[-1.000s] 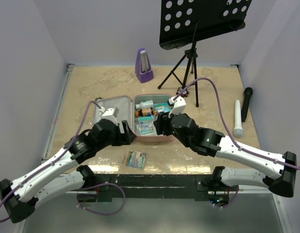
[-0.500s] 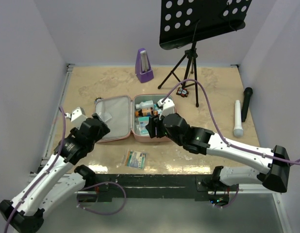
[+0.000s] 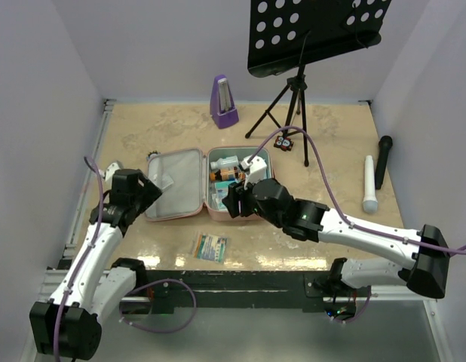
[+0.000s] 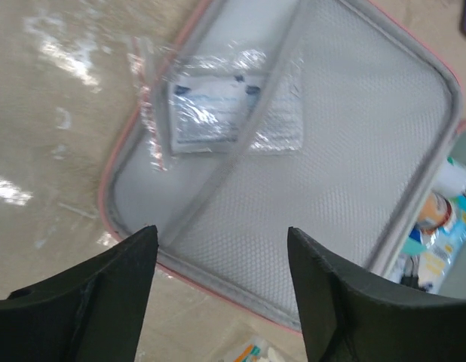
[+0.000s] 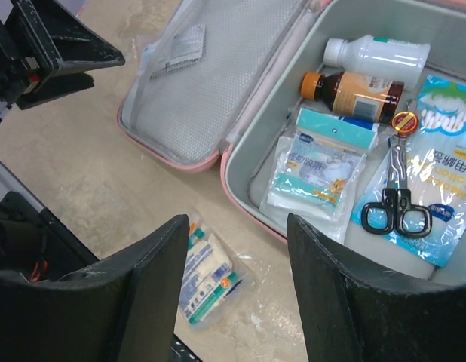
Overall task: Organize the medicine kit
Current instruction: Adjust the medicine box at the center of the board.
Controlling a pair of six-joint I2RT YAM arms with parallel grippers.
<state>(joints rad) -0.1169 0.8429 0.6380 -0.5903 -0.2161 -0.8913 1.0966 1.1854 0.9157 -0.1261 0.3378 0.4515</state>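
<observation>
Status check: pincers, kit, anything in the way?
Left pincer open, empty. Right pincer open, empty. Medicine kit lying open, flat. One packet loose on table, outside kit.

Medicine kit (image 5: pixel 218 98) open, 12 o'clock; scissors (image 5: pixel 397 204), brown bottle (image 5: pixel 352 92), white bottle (image 5: pixel 376 53) inside. Loose packet (image 5: pixel 206 280) on bench (image 5: pixel 82 151), 6 o'clock, between spread fingers (image 5: pixel 135 302).

Pink medicine kit (image 3: pixel 175 213) flat open mid-table; grey mesh lid left (one packet tucked in); stocked tray right

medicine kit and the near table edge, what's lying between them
A small clear packet of colourful items lies on the table, slightly apart from the medicine kit; seen in the top and right wrist views.
</observation>
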